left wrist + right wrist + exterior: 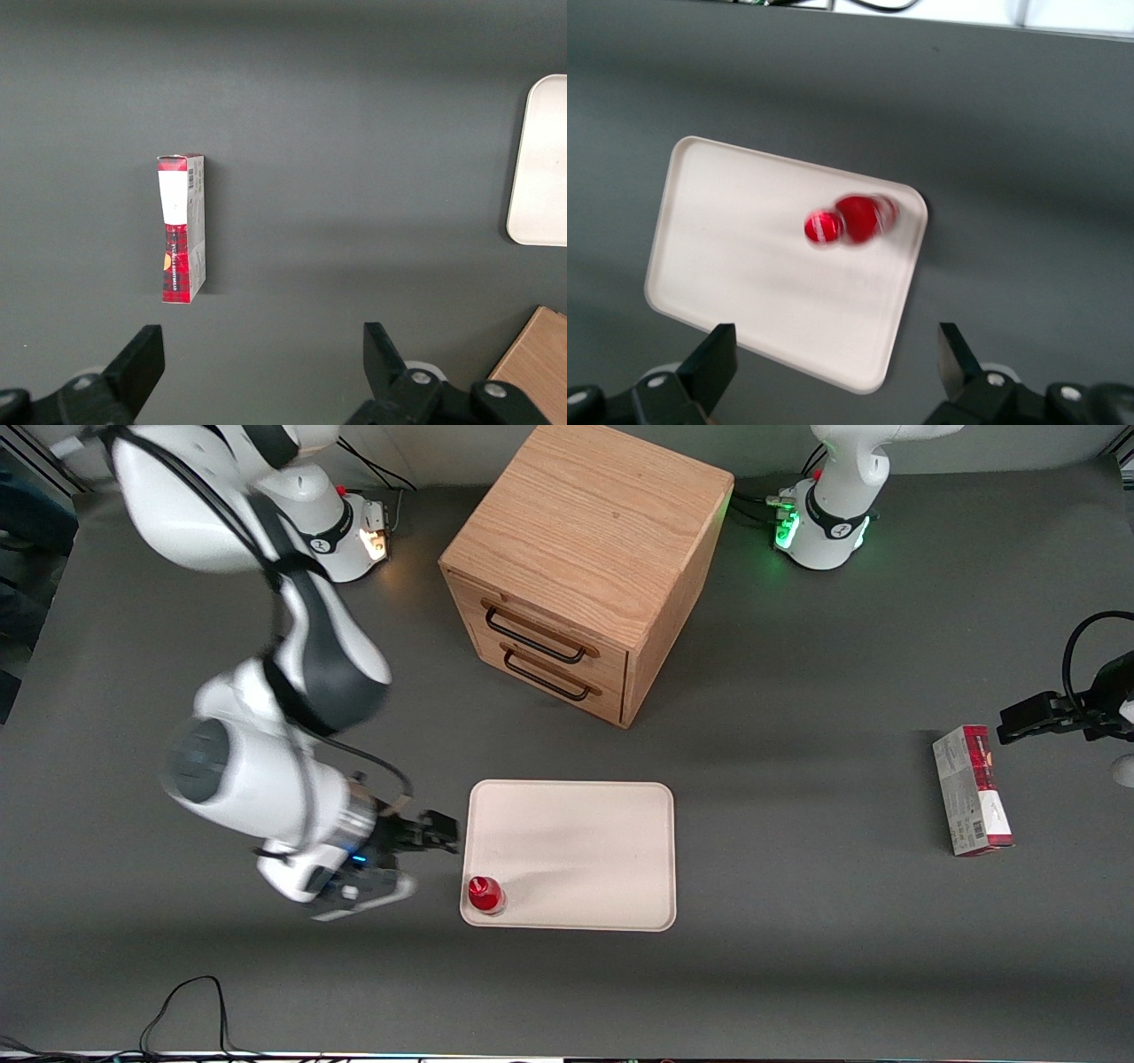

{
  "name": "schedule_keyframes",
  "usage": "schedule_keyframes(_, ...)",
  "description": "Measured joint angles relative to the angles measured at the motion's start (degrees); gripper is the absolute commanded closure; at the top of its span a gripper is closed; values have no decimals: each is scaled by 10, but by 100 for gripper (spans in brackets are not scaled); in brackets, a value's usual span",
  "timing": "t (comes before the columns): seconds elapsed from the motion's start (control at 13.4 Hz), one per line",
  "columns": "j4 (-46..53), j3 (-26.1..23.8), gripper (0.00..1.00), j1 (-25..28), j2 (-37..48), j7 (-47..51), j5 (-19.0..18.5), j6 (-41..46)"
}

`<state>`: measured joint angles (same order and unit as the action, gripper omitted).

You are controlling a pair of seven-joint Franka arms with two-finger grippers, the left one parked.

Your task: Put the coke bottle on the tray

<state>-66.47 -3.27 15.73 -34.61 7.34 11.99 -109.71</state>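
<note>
The small red coke bottle stands upright on the cream-white tray, in the tray's corner nearest the front camera and the working arm. My right gripper hovers just off the tray's edge at the working arm's end, apart from the bottle, open and empty. In the right wrist view the bottle stands on the tray, well clear of the spread fingers. A strip of the tray also shows in the left wrist view.
A wooden drawer cabinet with two black handles stands farther from the front camera than the tray. A red-and-grey carton lies toward the parked arm's end of the table, and shows in the left wrist view. A black cable lies near the front edge.
</note>
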Motion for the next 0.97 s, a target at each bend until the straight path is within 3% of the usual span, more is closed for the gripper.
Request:
schedule_keyframes(0.22, -149, 59, 0, -10, 143, 0, 12, 42)
schedule_keyframes(0.3, -202, 75, 0, -12, 190, -2, 0, 54)
schedule_keyframes(0.45, -301, 89, 0, -15, 278, -2, -62, 59)
schedule_keyframes(0.6, -380, 94, 0, -16, 352, -1, -90, 60)
schedule_keyframes(0.97, -434, 121, 0, -26, 422, -1, -99, 64)
